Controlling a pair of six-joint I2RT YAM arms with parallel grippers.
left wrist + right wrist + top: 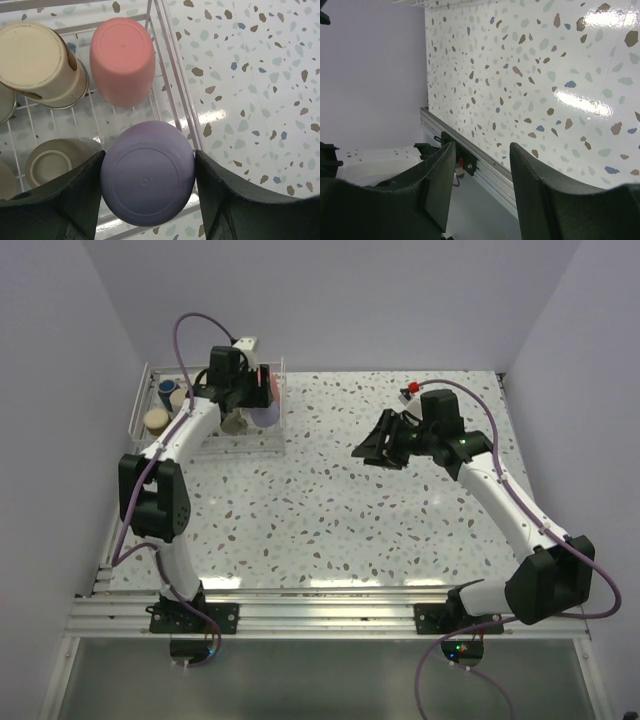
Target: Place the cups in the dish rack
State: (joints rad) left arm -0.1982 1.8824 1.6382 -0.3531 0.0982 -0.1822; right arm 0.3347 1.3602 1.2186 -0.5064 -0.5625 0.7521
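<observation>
The lavender cup (147, 175) is clamped base-up between the fingers of the left tool (150, 155), over the rack (250, 443) at the far left corner of the worktop (340, 510). The cup hangs right at the rack's right-hand rail, just inside it, over the wire floor.

Just beyond it, inside the same rail, a pink cup (122, 60) lies tilted with its base up; a narrow strip of wire floor shows between the two. A beige cup (37, 62) sits just beside the pink one, toward the rack's left. A grey-green cup (50, 162) stands base-up close against the tool's left finger (65, 200). Between these three cups a patch of rack floor is open.

The rack's left side runs close along the worktop's left edge. To the right of the rack the worktop lies open as far as the right edge.

The right tool (385, 445) hovers over the right half of the worktop, well apart from the rack, its jaws apart with nothing between them.
</observation>
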